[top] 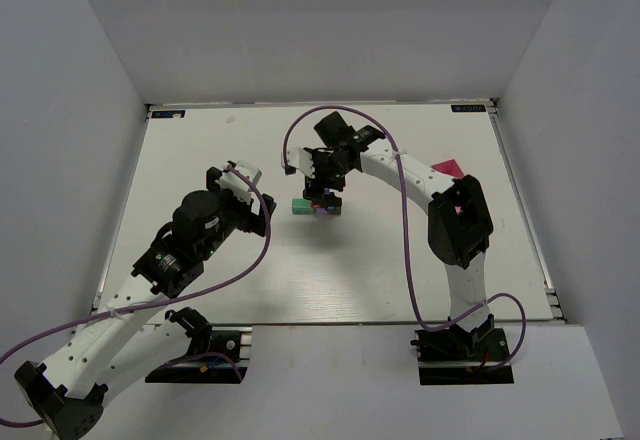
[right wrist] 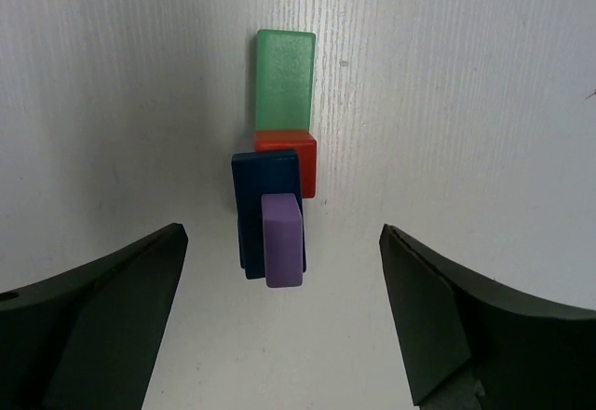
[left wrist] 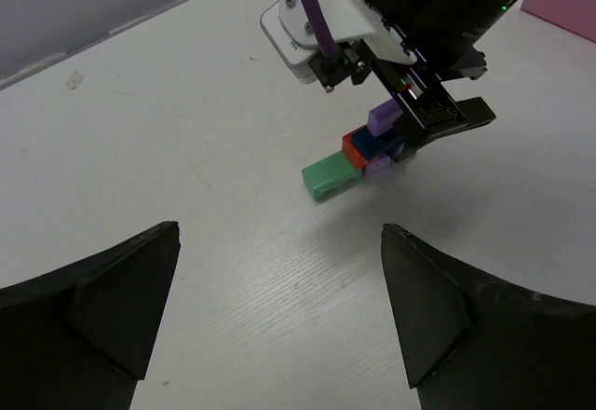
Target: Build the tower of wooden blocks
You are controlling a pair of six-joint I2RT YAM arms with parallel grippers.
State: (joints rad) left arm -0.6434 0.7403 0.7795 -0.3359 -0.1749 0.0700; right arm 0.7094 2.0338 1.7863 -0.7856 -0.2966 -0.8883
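Observation:
The tower [top: 318, 206] stands mid-table. It is a green bar [right wrist: 285, 79] lying flat, a red block [right wrist: 304, 158] beside it, a dark blue block [right wrist: 265, 186], and a purple block [right wrist: 282, 239] on top. In the left wrist view the purple top piece [left wrist: 383, 115] rests on the blue one [left wrist: 377, 144], with another purple piece [left wrist: 380, 168] at the base. My right gripper [right wrist: 282, 233] hovers right above the tower, open, its fingers wide of the purple block and touching nothing. My left gripper [left wrist: 279, 233] is open and empty, over bare table to the left of the tower.
A pink tray [top: 447, 169] lies at the right, partly behind the right arm; it also shows in the left wrist view as a pink tray [left wrist: 568, 5] at the top right corner. Grey walls enclose the white table [top: 400, 270]. The right arm's purple cable [top: 405, 200] loops over the table.

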